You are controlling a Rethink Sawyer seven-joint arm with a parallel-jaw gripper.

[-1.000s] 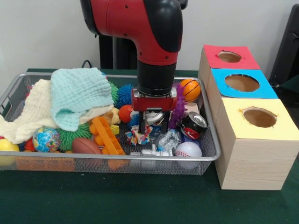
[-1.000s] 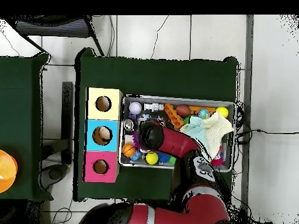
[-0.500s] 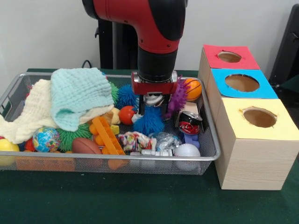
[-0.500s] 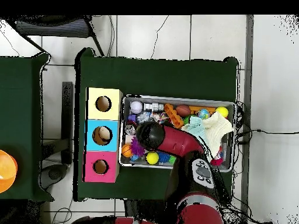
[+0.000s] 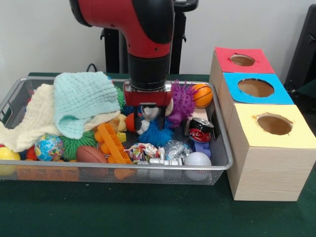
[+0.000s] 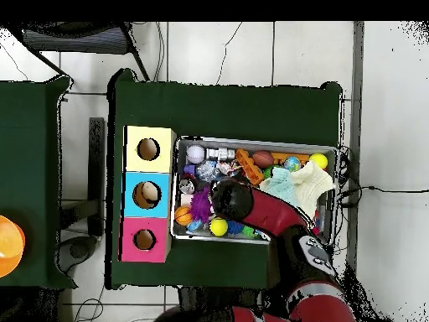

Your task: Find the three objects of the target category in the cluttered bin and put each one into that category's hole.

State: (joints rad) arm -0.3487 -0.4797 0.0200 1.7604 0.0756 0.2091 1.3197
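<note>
One gripper: the gripper [image 5: 148, 120] hangs low over the middle of the wire bin [image 5: 217, 165]; its dark fingers straddle a small white and silver thing that cannot be identified, and whether they actually clamp it cannot be told.
Directly below: a blue spiky ball [image 5: 158, 134] sits just under the fingertips, with an orange-red ball [image 5: 131, 121] touching the gripper's side.
Beside it: a purple spiky toy [image 5: 181, 102] stands against the gripper housing, and a small basketball [image 5: 201, 95] lies behind that toy at the bin's back corner.
Further out: a crushed can [image 5: 201, 131], a white baseball [image 5: 197, 159], crinkled wrappers [image 5: 177, 148], an orange brick piece [image 5: 112, 143], a brown football [image 5: 91, 154] and a globe ball [image 5: 48, 147] crowd the floor of the bin.
Cloths: a pale green cloth [image 5: 81, 101] and a cream cloth [image 5: 29, 121] cover the far end of the bin and hide what lies under them.
Holes: three boxes with round holes, red [image 5: 242, 59], blue [image 5: 255, 87] and yellow [image 5: 274, 123], stand just beside the bin.
Change: the arm has shifted sideways toward the cloths since half a second ago, exposing the purple toy more fully.
Overhead: the arm [image 6: 260, 210] covers the bin's centre, so the gripper itself is hidden there.
</note>
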